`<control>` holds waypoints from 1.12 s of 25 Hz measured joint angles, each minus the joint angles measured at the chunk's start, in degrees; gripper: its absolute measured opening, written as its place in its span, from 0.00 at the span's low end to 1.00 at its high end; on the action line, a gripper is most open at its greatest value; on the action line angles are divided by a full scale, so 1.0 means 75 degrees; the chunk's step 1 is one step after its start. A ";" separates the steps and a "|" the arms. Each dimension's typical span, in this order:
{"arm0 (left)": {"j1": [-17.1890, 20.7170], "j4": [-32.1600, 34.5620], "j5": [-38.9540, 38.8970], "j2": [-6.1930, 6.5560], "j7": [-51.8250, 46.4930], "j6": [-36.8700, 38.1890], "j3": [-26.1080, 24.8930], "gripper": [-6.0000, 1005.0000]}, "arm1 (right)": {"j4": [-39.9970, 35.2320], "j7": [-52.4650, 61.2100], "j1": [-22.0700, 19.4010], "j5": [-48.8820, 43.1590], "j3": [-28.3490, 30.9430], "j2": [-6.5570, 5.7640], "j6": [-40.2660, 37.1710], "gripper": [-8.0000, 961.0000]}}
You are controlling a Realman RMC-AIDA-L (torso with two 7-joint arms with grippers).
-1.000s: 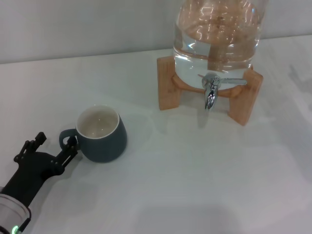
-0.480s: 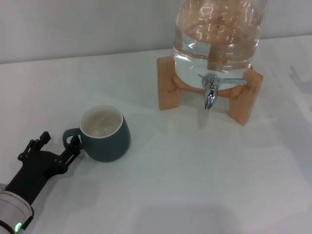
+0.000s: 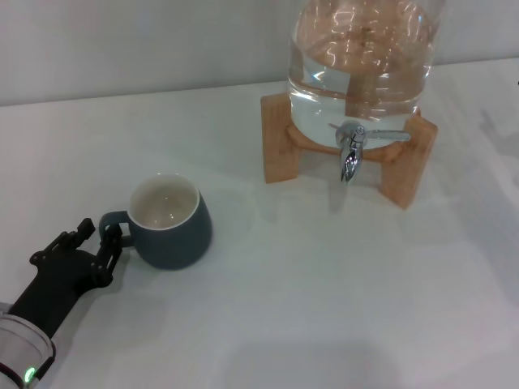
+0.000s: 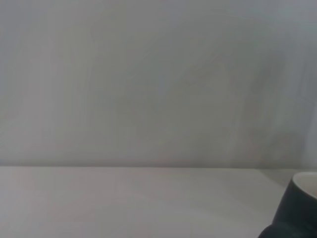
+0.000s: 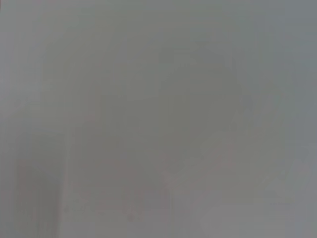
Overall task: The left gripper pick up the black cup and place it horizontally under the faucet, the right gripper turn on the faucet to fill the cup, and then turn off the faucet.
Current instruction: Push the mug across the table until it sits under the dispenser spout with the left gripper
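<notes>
The dark blue-grey cup (image 3: 172, 233) stands upright on the white table at the left, with its loop handle pointing left. My left gripper (image 3: 100, 232) reaches in from the lower left, its fingers drawn in on the handle, one on each side of the handle's outer bar. The left wrist view shows only an edge of the cup (image 4: 300, 208). The faucet (image 3: 351, 152) sticks out from the glass jar (image 3: 365, 65) at the back right, its thin lever (image 3: 389, 134) pointing right. It is well apart from the cup. My right gripper is out of view.
The jar holds water and sits on a wooden stand (image 3: 280, 150) with legs on both sides of the faucet. Bare white table (image 3: 324, 284) lies between the cup and the stand. The right wrist view shows only blank grey.
My left gripper's fingers have narrowed from wide open onto the cup's handle. The cup was nudged right, then slid back a little to the left.
</notes>
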 joint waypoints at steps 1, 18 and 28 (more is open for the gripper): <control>-0.0005 0.0000 -0.0005 0.0003 -0.0002 -0.0001 -0.0003 0.56 | 0.0017 -0.0002 0.0005 0.0000 0.0000 0.0000 0.0003 0.86; -0.0143 0.0000 -0.0038 0.0002 0.0049 -0.0025 -0.0121 0.15 | 0.0083 -0.0010 0.0023 0.0001 0.0000 0.0012 -0.0002 0.86; -0.0932 0.0029 0.0165 -0.0019 0.0070 -0.0257 -0.0039 0.14 | 0.0138 -0.0006 0.0047 -0.0011 0.0000 0.0020 0.0008 0.86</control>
